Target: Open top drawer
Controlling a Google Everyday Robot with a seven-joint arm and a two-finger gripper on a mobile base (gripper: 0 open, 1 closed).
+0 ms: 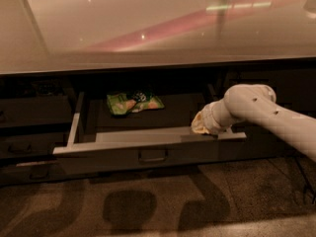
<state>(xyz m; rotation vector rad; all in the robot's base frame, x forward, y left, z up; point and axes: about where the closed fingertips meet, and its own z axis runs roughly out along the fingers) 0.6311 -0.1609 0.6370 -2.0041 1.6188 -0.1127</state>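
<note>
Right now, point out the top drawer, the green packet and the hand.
top drawer (111,158): camera view, front panel.
green packet (134,103): camera view, its middle.
hand (200,124): camera view, its tip at the drawer's right rim.
</note>
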